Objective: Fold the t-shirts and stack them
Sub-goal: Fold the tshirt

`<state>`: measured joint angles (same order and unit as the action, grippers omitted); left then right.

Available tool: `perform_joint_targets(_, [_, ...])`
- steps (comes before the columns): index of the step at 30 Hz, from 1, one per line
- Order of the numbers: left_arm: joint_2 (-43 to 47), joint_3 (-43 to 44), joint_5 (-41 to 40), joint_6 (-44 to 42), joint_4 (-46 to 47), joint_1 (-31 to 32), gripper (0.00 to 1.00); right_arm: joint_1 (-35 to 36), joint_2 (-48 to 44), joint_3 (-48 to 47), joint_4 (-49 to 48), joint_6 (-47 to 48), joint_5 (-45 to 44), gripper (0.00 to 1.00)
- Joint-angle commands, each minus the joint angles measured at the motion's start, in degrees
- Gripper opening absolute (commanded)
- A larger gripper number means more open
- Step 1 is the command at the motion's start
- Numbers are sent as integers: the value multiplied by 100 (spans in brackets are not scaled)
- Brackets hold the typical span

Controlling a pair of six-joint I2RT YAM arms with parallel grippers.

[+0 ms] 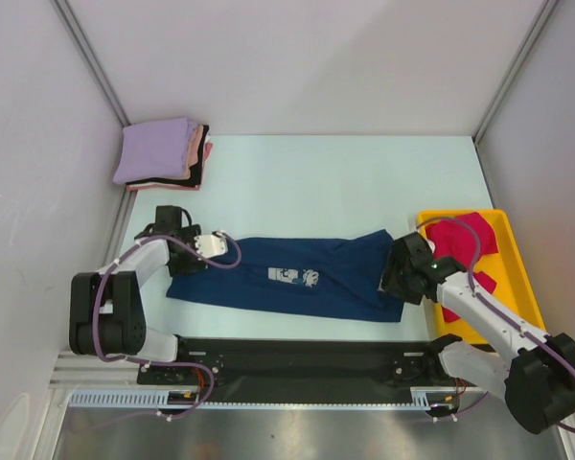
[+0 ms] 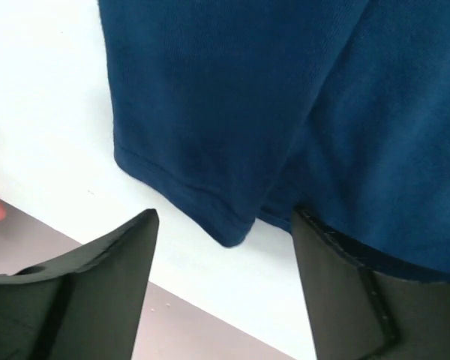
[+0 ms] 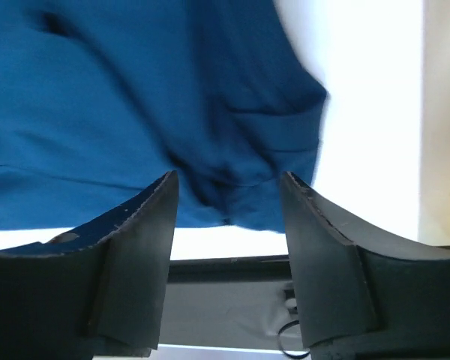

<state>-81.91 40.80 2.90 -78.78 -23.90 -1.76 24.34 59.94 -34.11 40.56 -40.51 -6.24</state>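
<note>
Top: navy t-shirt (image 1: 297,278) lies flat mid-table, left gripper (image 1: 214,245) at 1 end, right gripper (image 1: 393,273) at the other. Folded stack (image 1: 161,153) in the far-left corner, lavender on top. Crimson shirt (image 1: 460,238) in the yellow tray (image 1: 516,273).
Left wrist: fingers (image 2: 97,277) spread, hem corner between them, not pinched.
Right wrist: fingers (image 3: 135,240) spread over the bunched edge.
Cloth looks soft, light, limp and will likely sag. Pinch both end corners at the hem.

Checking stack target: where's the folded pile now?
Top view: the folded pile sits at the far-left corner of the table, lavender on top, beyond the left tool and the navy shirt.
</note>
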Motion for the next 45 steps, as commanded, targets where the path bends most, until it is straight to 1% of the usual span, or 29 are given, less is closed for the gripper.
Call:
perform_joint_targets(1, [131, 332, 308, -6, -861, -35, 79, 289, -246, -841, 14, 236, -404, 62])
perform_joint_targets(3, [175, 577, 325, 143, -1282, -96, 80, 422, -133, -957, -450, 648, -221, 62])
perform_joint_targets(4, [184, 935, 430, 214, -1466, -210, 80, 466, -19, -992, -670, 833, -63, 61])
perform_joint_targets(5, [184, 1130, 683, 275, -1660, -280, 80, 467, 313, -1019, -1072, 1130, 139, 59])
perform_joint_targets(6, [175, 1324, 825, 493, -1992, -342, 80, 467, 603, -1097, -1180, 1299, 376, 56])
perform_joint_targets(7, [167, 1648, 940, 617, -2135, -430, 80, 467, 893, -1211, -1190, 1431, 387, 47])
perform_joint_targets(8, [166, 1755, 1028, 766, -2223, -457, 80, 467, 1192, -1491, -1147, 1536, 387, 43])
perform_joint_targets(9, [158, 1791, 1090, 1194, -2155, -457, 80, 467, 1796, -1633, -1103, 1799, 361, 42])
perform_joint_targets(10, [166, 1765, 1082, 1399, -2058, -466, 80, 467, 2028, -1747, -1102, 1897, 369, 42])
perform_joint_targets(12, [175, 1599, 1047, 1890, -1724, -466, 80, 467, 2537, -1993, -1251, 2195, 439, 46])
perform_joint_targets(14, [202, 1449, 1020, 2112, -1452, -466, 80, 458, 2794, -2091, -1435, 2372, 492, 49])
perform_joint_targets(15, [210, 1397, 1029, 2261, -1416, -474, 80, 440, 3012, -2187, -1463, 2425, 570, 49])
perform_joint_targets(17, [210, 1273, 1081, 2411, -1346, -466, 79, 440, 3198, -2267, -1454, 2495, 571, 49])
perform_joint_targets(19, [219, 1229, 1116, 2473, -1337, -466, 80, 449, 3348, -2241, -1489, 2469, 782, 48])
perform_joint_targets(21, [219, 1229, 1117, 2543, -1345, -466, 80, 440, 3366, -2153, -1594, 2417, 888, 42])
perform_joint_targets(22, [228, 1238, 1108, 2552, -1354, -466, 80, 449, 3366, -2135, -1638, 2364, 914, 31])
perform_joint_targets(25, [202, 1282, 1108, 2552, -1363, -466, 80, 493, 3296, -2082, -1709, 2355, 1019, 15])
perform_joint_targets(26, [193, 1299, 1082, 2543, -1345, -466, 80, 510, 3244, -2074, -1691, 2329, 1020, 3])
perform_joint_targets(27, [184, 1325, 1073, 2543, -1354, -466, 80, 545, 3208, -2091, -1656, 2294, 985, 0])
perform_joint_targets(31, [158, 1378, 1055, 2508, -1354, -466, 80, 774, 2953, -2056, -1411, 2250, 870, 0])
perform_joint_targets(35, [149, 1387, 994, 2491, -1319, -466, 80, 1292, 2663, -2047, -936, 2109, 730, 0])
perform_joint_targets(36, [149, 1387, 994, 2482, -1319, -466, 80, 1536, 2567, -2004, -857, 2057, 729, 0])
perform_joint_targets(40, [140, 1335, 967, 2464, -1232, -466, 80, 2056, 2470, -1810, -681, 1854, 957, 0])
perform_joint_targets(45, [96, 1247, 915, 2385, -1196, -466, 80, 2347, 2505, -1748, -654, 1713, 1178, 0])
